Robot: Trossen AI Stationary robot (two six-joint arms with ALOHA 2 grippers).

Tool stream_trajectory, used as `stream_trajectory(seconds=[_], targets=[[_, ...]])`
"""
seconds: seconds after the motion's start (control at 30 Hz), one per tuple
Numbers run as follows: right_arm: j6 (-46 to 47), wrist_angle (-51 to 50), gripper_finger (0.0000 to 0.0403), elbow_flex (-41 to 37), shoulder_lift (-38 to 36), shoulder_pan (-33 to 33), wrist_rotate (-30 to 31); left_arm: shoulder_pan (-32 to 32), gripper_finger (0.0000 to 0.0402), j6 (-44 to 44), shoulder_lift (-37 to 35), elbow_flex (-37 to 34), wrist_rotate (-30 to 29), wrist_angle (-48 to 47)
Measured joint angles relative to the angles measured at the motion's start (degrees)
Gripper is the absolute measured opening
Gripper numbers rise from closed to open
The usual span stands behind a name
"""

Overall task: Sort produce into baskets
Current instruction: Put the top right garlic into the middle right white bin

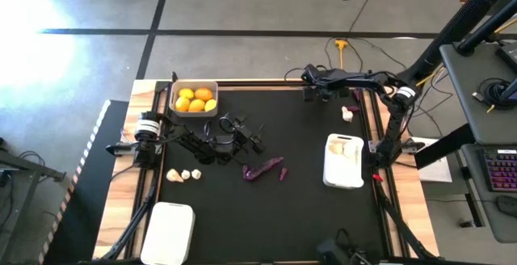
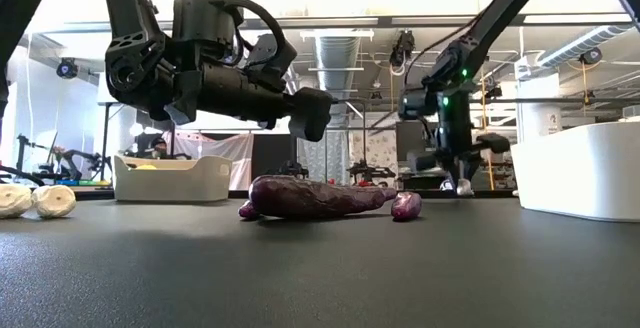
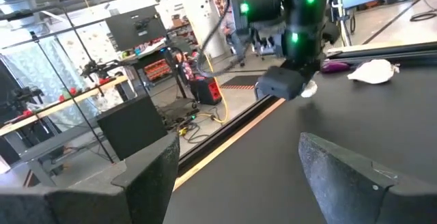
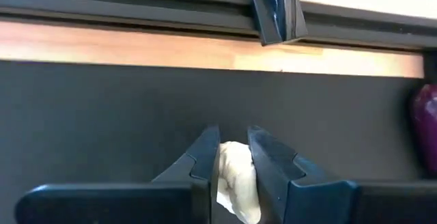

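Observation:
My right gripper is at the table's far right, shut on a white garlic-like bulb. A tiny purple eggplant and another white bulb lie beside it. My left gripper hangs open above the mat at mid-table, pointing level, with nothing between its fingers. Below and near it lie a large purple eggplant and a tiny one. Three baskets stand on the mat: one with citrus, one with bulbs, and one white one. My right gripper pinches the white bulb between its two fingers, one on each side. The fingers slant down at it from above. The bulb's lower part is hidden by the gripper, so I cannot tell if it rests on the mat.
Three loose white bulbs lie near the left edge. A wooden rim and a black rail run along the far edge just beyond my right gripper. Open mat lies between the eggplants and the near edge.

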Motion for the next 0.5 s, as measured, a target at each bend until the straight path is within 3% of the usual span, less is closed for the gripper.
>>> stream_trajectory(seconds=[0.23,0.37,0.5], targets=[[-2.8,-8.7,0.0059,1.3,-7.5,8.1,-0.5,0.0,0.0283,0.0,0.0,0.0,0.0,0.1],[0.6,-16.2,0.0059,1.3,-12.6,17.9,-0.8,0.0,0.0283,-0.1,-0.1,0.0,0.0,0.2],[8.5,-23.7,0.0060,1.3,-16.6,28.4,-6.4,-0.1,0.0283,-1.5,-0.2,0.0,0.0,0.2]])
